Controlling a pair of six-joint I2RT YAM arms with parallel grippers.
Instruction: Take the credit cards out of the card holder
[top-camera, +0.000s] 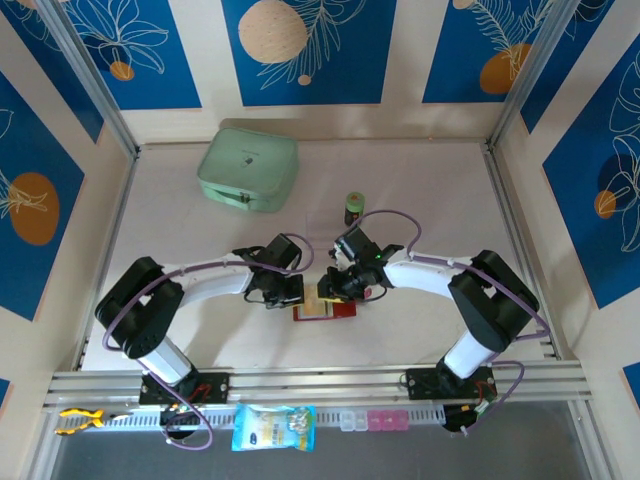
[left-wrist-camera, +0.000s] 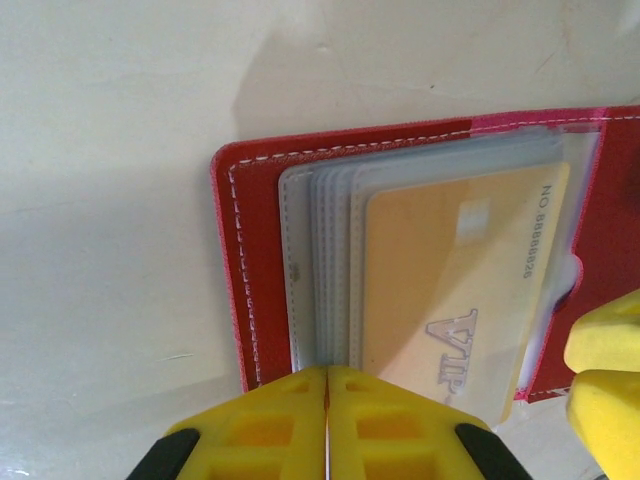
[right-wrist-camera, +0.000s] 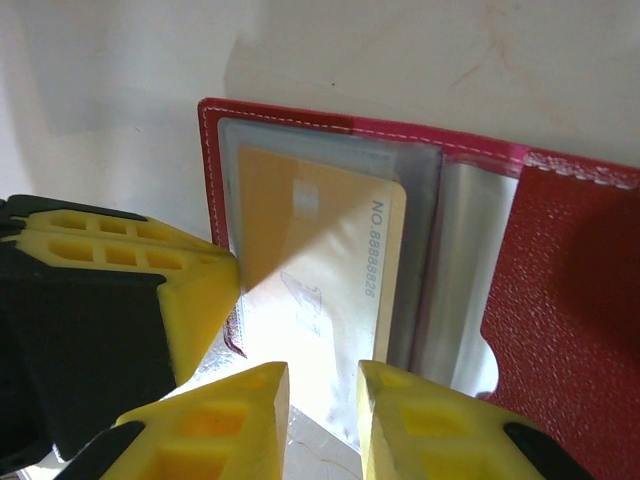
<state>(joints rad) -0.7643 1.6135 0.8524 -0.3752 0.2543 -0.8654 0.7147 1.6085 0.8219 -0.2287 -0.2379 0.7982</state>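
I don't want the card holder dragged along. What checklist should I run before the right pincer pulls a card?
1. The dark-red rectangular card holder lies open on the white table: ok.
2. The left pincer is shut, set at the holder's edge: ok.
3. The right pincer has its jaws apart at the end of the tan plastic VIP credit card: ok.
4. Card gripped: not ok.
5. Card free of its clear sleeve: not ok.

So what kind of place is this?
Probably a robot test booth, not a house: left arm and right arm bolted to a metal rail, a white table walled by blue leaf-print panels.
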